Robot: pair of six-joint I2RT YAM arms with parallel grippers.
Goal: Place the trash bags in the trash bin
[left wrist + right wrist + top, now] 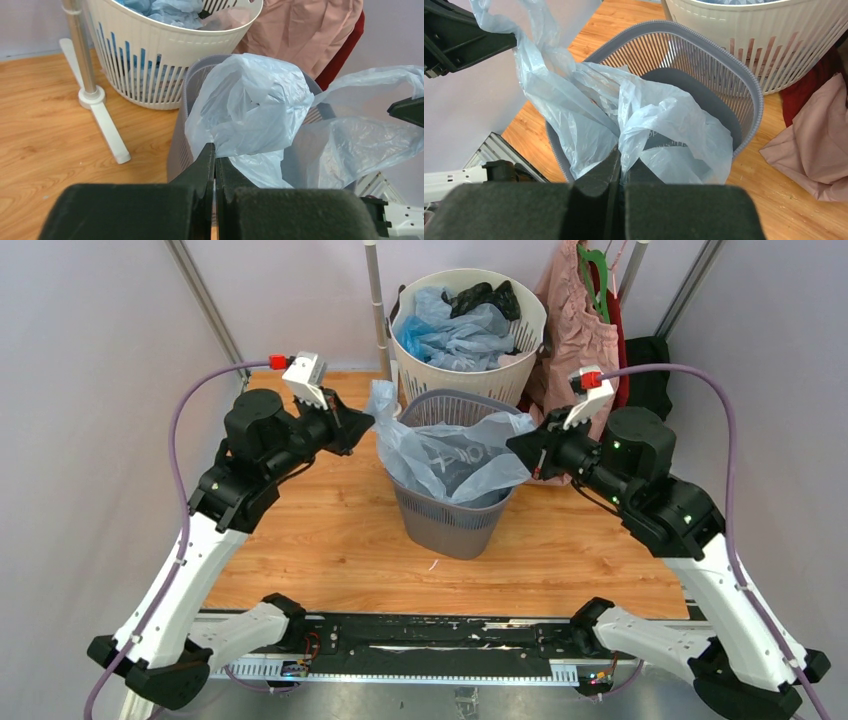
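Observation:
A pale blue see-through trash bag (pixel 455 455) is stretched across the mouth of the grey slotted trash bin (pixel 450 525) in the middle of the wooden floor. My left gripper (pixel 368 425) is shut on the bag's left edge (pixel 250 107) just outside the bin's left rim. On the opposite side, my right gripper (pixel 518 452) is shut on the bag's right edge (pixel 664 125) above the right rim. The bag's middle sags into the bin (pixel 724 75). Pale lettering shows faintly in the bag's open mouth.
A round white slotted basket (pixel 520 375) holding more blue and black bags stands right behind the bin. A pink garment (pixel 575 335) hangs at back right, over red cloth. A metal stand pole (pixel 377 310) with a white foot (pixel 107 127) rises back left. Curtain walls flank both sides.

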